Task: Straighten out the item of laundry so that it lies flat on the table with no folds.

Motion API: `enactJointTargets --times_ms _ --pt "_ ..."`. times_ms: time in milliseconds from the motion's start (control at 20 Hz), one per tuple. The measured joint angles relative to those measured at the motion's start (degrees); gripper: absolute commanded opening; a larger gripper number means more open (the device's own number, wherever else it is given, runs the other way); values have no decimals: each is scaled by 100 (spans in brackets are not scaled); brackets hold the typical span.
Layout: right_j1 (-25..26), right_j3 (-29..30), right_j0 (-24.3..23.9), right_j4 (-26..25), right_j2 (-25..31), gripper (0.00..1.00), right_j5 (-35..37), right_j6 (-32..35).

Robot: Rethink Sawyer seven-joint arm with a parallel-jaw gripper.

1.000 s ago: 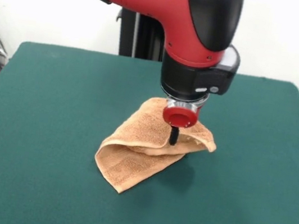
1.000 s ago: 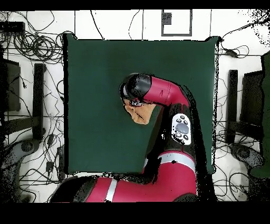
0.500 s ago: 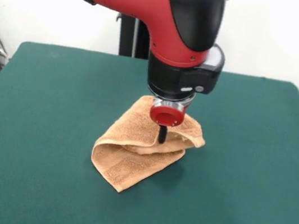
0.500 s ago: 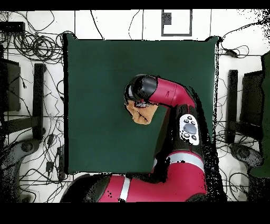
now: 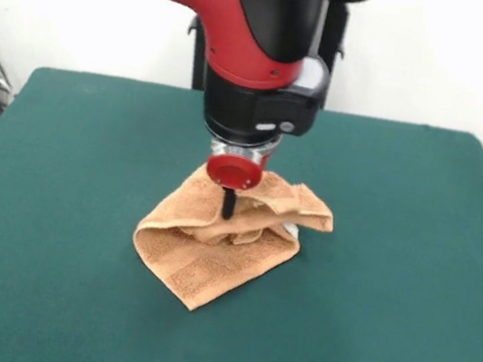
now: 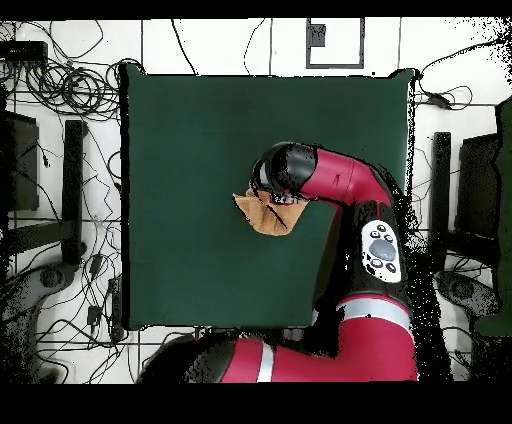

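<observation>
The item of laundry (image 5: 211,254), an orange-tan towel, lies crumpled and folded over itself near the middle of the table (image 5: 70,163). My gripper (image 5: 228,205) comes straight down onto its upper fold and is shut on that raised layer. One black finger shows below the red wrist disc. A bunched flap sticks out to the right of the gripper. In the overhead view only part of the item of laundry (image 6: 260,215) shows beside the arm's head, which hides the gripper.
The green table (image 6: 180,150) stretches well beyond the towel on all sides. Cables and stands (image 6: 70,190) lie on the floor around the table. The red arm (image 6: 350,190) reaches in over the table's right part in the overhead view.
In the front view the arm has moved left, pulling the towel's upper fold along. The towel's left side has spread leftward and its right flap now lies free of the gripper.
</observation>
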Motion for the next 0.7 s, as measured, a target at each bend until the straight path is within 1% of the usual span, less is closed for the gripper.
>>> enactJointTargets --times_ms 700 --pt "-58 1 -575 -530 288 100 0 -14"
